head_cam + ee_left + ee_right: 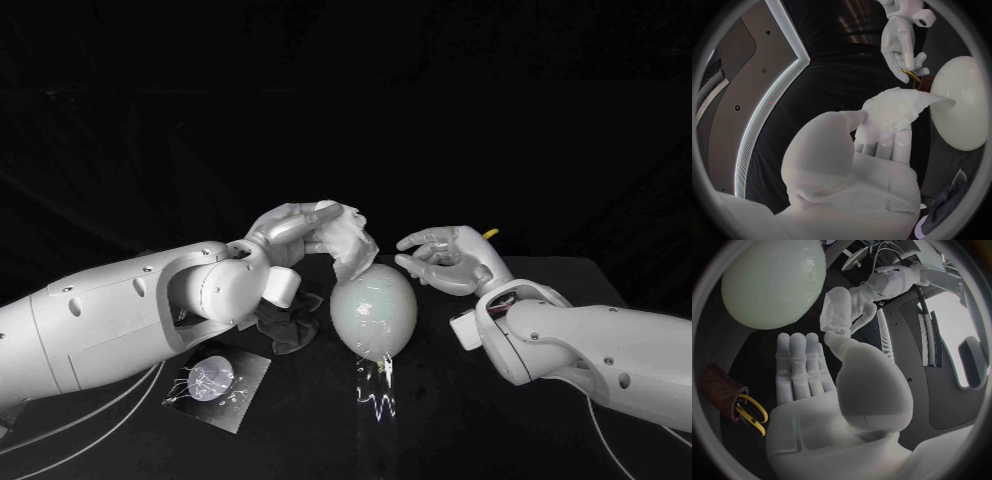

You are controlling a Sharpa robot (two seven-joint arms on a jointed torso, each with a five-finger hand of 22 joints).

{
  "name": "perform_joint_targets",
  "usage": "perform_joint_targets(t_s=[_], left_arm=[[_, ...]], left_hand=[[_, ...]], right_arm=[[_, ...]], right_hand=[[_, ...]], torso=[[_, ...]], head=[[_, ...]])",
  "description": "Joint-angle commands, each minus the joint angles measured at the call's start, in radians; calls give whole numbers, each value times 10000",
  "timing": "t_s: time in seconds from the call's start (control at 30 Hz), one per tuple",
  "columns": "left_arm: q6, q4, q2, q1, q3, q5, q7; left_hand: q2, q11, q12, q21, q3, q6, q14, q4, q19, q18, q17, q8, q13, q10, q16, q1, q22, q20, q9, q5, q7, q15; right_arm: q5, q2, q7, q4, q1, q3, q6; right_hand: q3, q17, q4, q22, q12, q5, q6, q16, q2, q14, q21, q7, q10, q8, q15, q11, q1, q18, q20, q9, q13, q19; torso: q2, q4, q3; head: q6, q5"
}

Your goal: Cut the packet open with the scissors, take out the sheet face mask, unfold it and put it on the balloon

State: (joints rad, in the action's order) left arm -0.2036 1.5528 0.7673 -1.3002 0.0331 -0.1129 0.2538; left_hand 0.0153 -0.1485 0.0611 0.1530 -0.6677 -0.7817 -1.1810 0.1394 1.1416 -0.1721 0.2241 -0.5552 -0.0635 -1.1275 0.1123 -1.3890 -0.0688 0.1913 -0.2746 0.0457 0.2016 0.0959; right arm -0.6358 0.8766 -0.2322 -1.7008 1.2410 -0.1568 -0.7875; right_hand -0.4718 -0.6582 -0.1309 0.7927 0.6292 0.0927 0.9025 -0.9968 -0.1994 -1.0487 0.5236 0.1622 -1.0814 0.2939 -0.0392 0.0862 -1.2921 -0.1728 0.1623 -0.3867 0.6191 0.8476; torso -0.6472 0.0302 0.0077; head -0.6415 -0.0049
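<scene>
**Left hand holds the mask over the top end of the balloon, right hand empty beside it**

The pale, oval rubber balloon (375,312) sits on a clear stand on the black tabletop (577,280). Its long axis stands upright, and the knotted end points down. The left hand (289,228) is clamped on the white, crumpled sheet face mask (346,240), pinched between thumb and fingers. The mask hangs downward, and its lower corner seems to touch the top end of the balloon. The right hand (450,262) hovers near that same end with its fingers apart, a little curled, holding nothing. The yellow-handled scissors (749,414) stand in a brown round holder (720,385) behind the right hand. The dark, flat opened packet (216,378) lies under the left arm.
</scene>
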Motion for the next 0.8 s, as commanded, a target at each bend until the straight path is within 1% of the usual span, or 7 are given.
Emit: perform_joint_targets(t_s=[0.03, 0.17, 0.23, 0.33, 0.6, 0.73, 0.8], left_arm=[[173, 45, -30, -35, -18, -39, 148], [181, 55, -35, -44, -19, -38, 147], [193, 68, -37, -48, -19, -38, 144], [203, 87, -38, -52, -20, -38, 138], [234, 150, -39, -59, -20, -37, 134], [233, 169, -36, -60, -20, -36, 137], [232, 175, -39, -61, -20, -36, 139]], left_hand=[[21, -37, 13, 2, 31, -42, 22, 27, -8, -108, -5, -13, 13, -28, -13, 64, 7, -8, -4, 36, 114, 22], [21, -37, 13, 2, 31, -42, 22, 27, -8, -108, -5, -13, 13, -28, -13, 64, 7, -8, -4, 36, 114, 22], [21, -37, 13, 2, 31, -42, 22, 27, -8, -108, -5, -13, 13, -28, -13, 64, 7, -8, -4, 36, 114, 22], [21, -37, 13, 2, 31, -42, 22, 27, -8, -108, -5, -13, 13, -28, -13, 64, 7, -8, -4, 36, 114, 22], [26, -38, 11, 3, 27, -38, 17, 29, -6, -110, -4, -10, 13, -22, -11, 66, 6, -8, -2, 36, 116, 21], [26, -38, 11, 3, 27, -38, 17, 29, -6, -110, -4, -10, 13, -22, -11, 66, 6, -8, -2, 36, 116, 21], [26, -38, 11, 3, 27, -38, 17, 29, -6, -110, -4, -10, 13, -22, -11, 66, 6, -8, -2, 36, 116, 21]], right_arm=[[-1031, -131, 698, -41, 7, 6, 211], [-1161, -258, 1069, -40, 8, 7, 113], [-1207, -344, 1277, -33, 14, 10, 67], [-1243, -437, 1477, -44, 21, 14, 35], [-1280, -666, 1895, -26, 39, 27, -111], [-1309, -726, 1960, -51, 42, 29, -166], [-1381, -772, 2025, -56, 43, 30, -173]], right_hand=[[265, -88, -199, 61, 317, 65, -49, -269, -43, -32, 57, 61, 56, -45, -11, 28, 248, -69, -27, 62, 162, 93], [697, -176, -661, 139, 706, 275, -88, -573, -104, -15, 103, 52, 149, -35, -25, 60, 762, -55, -25, 115, 359, 143], [1173, -212, -1238, 197, 977, 771, -131, -759, -133, 98, 105, 76, 301, -4, -62, 102, 1398, -42, -11, 145, 489, 114], [1575, -228, -1563, 268, 1249, 1192, -164, -952, -85, 185, 116, 89, 434, 55, -83, 126, 1678, -46, -2, 168, 597, 93], [2349, -425, -1577, 515, 1945, 1230, -97, -1632, 144, 65, 264, 48, 526, 312, -61, 94, 1807, -73, -7, 186, 839, 163], [2504, -1955, -1534, 779, 3123, 1286, 264, -2811, 282, -1076, 582, -143, -145, 711, 100, -82, 1465, -91, -118, 82, 1798, 424], [2686, -3180, -1548, 1094, 4697, 1266, 425, -3663, 357, -1899, 926, -276, -1084, 1031, 215, -207, 1220, -90, -258, 19, 3453, 581]], torso=[[0, 2, -2], [2, 5, -1], [2, 5, -1], [2, 5, -1], [4, 11, -3], [5, 3, -3], [4, 0, -3]], head=[[-6, -22], [-4, -34], [-4, -43], [-4, -43], [28, -67], [34, -75], [34, -77]])
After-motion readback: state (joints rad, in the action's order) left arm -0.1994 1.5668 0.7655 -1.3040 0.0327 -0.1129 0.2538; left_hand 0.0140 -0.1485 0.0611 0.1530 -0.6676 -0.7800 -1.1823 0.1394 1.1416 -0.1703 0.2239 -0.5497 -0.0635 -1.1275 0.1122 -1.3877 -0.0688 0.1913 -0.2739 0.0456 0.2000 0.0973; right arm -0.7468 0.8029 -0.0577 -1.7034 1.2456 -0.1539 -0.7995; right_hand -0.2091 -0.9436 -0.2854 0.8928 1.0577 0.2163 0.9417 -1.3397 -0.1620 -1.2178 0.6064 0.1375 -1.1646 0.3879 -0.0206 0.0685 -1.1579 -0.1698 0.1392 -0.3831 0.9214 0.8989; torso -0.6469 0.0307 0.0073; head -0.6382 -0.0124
